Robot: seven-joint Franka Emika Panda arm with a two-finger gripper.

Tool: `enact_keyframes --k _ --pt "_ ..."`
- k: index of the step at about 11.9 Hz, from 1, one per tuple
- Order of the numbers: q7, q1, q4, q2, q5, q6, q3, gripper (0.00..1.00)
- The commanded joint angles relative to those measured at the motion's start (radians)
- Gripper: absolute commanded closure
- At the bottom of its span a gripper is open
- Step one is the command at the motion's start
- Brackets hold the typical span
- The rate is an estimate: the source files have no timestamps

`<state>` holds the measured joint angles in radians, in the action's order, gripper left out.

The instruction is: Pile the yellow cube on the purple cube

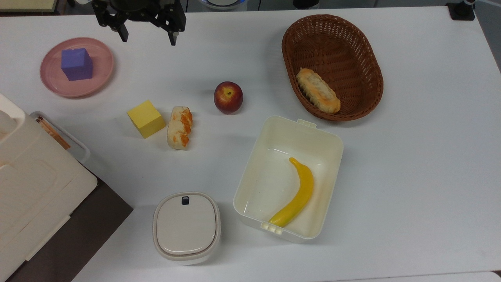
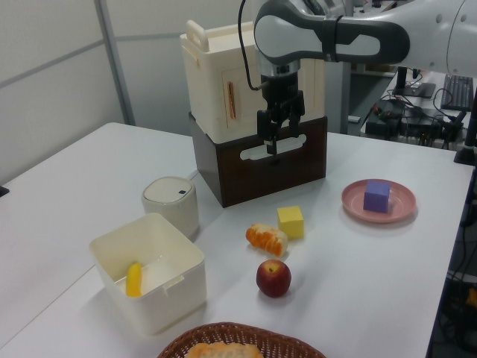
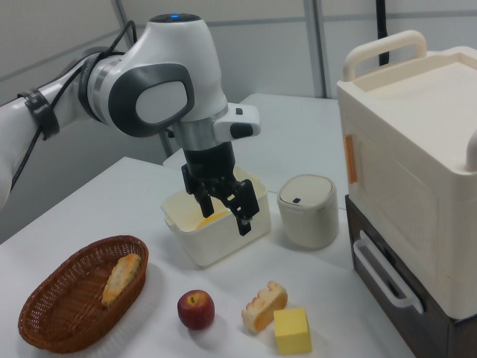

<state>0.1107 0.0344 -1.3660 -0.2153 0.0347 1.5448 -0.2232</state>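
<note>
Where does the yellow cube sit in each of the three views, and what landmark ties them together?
Top view: yellow cube, left of centre.
Left view, centre, right of middle.
Right view, bottom edge, right of centre.
Shared landmark: the orange-and-white bread piece beside it.

The matte bright-yellow cube point(image 1: 145, 118) has open tabletop at its 12, 9 and 6 o'clock in the top view. At its 3 o'clock an orange-and-white bread roll point(image 1: 179, 127) lies just beside it, narrowing access from there. The violet-purple cube point(image 1: 76, 64) sits alone on a round pink plate point(image 1: 102, 76), nothing above it. Bare white table point(image 1: 129, 74) runs between the two cubes. The open black two-finger gripper point(image 1: 148, 36) hangs above the table at the purple cube's 2 o'clock.
</note>
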Motion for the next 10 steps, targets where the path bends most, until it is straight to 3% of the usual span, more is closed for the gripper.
enact_keyframes --k 1,10 --pt "0.023 -0.002 -0.008 0.020 0.017 0.005 -0.010 0.00" --pt "0.030 -0.004 -0.007 0.017 0.017 0.015 -0.010 0.00"
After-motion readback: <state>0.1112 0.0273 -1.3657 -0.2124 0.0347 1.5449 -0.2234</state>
